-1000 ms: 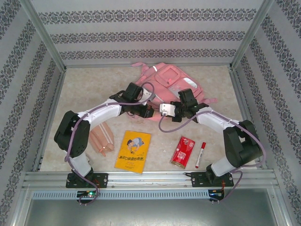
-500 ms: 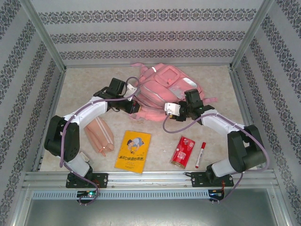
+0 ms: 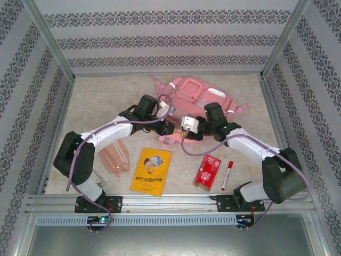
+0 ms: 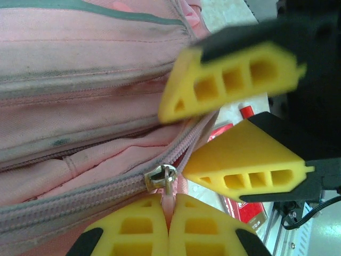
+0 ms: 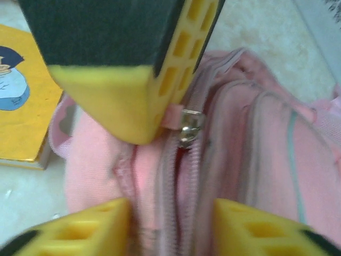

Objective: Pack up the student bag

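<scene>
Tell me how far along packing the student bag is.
Done: nothing packed; the zip on the student bag looks barely opened. In hand: left fingers pinch the zip pull, right fingers straddle that edge, grip unclear. Left: opening it, then loading the yellow book, red carton, marker and peach pouch.

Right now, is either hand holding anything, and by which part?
The left hand pinches the zip pull tab of the student bag. The right hand straddles the bag's zip edge; whether it grips cannot be told.
</scene>
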You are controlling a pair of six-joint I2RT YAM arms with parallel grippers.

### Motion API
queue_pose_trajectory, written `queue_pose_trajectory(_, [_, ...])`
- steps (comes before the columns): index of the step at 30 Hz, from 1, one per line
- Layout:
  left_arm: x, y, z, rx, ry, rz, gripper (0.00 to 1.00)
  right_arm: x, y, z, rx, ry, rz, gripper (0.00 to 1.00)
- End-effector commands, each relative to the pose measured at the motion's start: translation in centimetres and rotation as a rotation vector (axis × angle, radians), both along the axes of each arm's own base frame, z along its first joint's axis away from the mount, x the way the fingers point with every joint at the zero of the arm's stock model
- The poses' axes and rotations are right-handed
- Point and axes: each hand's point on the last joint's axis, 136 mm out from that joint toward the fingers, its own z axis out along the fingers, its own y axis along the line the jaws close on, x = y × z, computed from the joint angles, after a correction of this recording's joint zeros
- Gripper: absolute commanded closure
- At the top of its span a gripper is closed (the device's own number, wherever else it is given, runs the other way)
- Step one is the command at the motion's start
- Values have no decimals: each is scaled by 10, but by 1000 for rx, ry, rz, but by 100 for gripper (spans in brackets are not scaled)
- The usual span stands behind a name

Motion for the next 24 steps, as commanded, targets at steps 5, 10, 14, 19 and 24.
queue_pose_trajectory(5, [33, 56, 18, 27, -111, 83, 100, -3, -31, -29, -222, -55, 3, 100])
queue_pose_trajectory(10, [46, 108, -13, 215, -115, 145, 100, 4, -51, -27, -254, -87, -32, 100])
queue_pose_trajectory(14, [34, 86, -20, 178, -45, 81, 100, 5, -46, -22, -204, -70, -46, 72])
queue_pose_trajectory(19, [8, 17, 6, -51, -17, 18, 100, 8, -8, 36, 145, 41, -75, 34])
queue_pose_trajectory(24, [1, -30, 34, -215, -20, -6, 100, 3, 15, 35, 143, 102, -40, 30])
